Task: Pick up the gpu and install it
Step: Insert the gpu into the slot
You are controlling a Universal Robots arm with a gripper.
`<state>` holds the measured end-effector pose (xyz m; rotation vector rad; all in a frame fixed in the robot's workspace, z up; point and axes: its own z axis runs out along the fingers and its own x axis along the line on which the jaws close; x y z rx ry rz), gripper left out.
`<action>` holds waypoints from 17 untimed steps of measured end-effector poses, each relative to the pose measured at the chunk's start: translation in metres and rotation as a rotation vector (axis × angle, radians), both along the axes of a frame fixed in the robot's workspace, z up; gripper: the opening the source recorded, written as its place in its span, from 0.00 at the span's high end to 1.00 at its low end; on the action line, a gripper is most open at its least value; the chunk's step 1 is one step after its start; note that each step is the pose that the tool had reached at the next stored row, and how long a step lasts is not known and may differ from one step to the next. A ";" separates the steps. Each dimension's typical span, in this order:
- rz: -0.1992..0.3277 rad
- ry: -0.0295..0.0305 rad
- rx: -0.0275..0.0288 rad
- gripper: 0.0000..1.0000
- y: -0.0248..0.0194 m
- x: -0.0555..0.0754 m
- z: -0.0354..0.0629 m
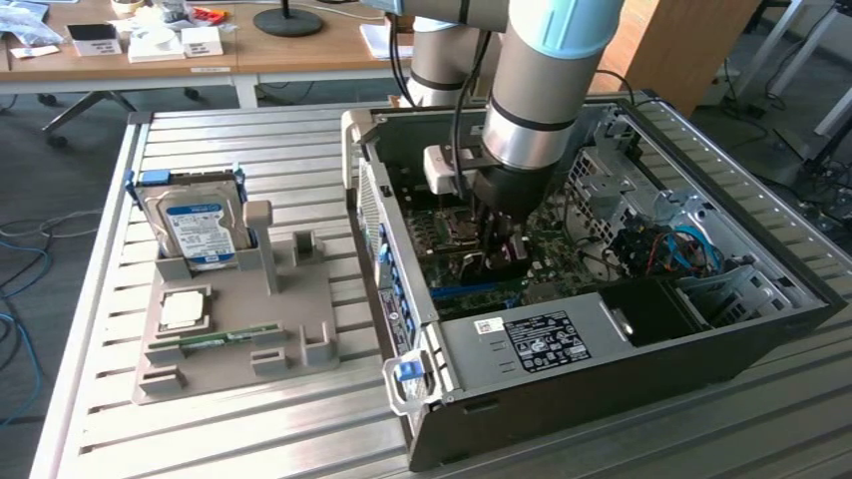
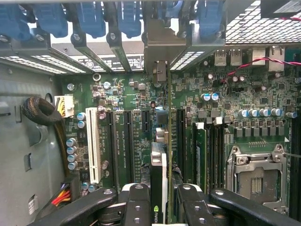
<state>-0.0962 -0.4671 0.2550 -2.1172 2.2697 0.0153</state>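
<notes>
Gpu (image 2: 159,183) edge-on in gripper (image 2: 162,207), over motherboard (image 2: 131,99) slots.

The exterior view looked down at an angle from some way off onto the open black computer case (image 1: 639,329). The wrist view sat close inside it, facing the green motherboard (image 2: 141,99), which both views shared.

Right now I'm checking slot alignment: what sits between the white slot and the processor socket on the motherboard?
In the wrist view, the gpu, held edge-on in the gripper, stands between the white slot and the processor socket, flanked by black slots.
</notes>
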 end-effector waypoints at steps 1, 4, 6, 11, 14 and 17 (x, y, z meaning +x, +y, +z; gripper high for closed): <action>0.000 -0.0001 0.0001 0.73 0.0000 0.000 -0.0001; 0.000 -0.0002 0.0002 0.73 0.0000 -0.001 -0.0012; 0.000 0.0000 0.0000 0.73 0.0000 -0.002 -0.0026; 0.000 -0.0002 0.0003 0.73 0.0000 -0.002 -0.0043; 0.000 0.0001 -0.0002 0.73 0.0000 -0.002 -0.0057; 0.000 0.0000 0.0003 0.73 0.0005 -0.003 -0.0060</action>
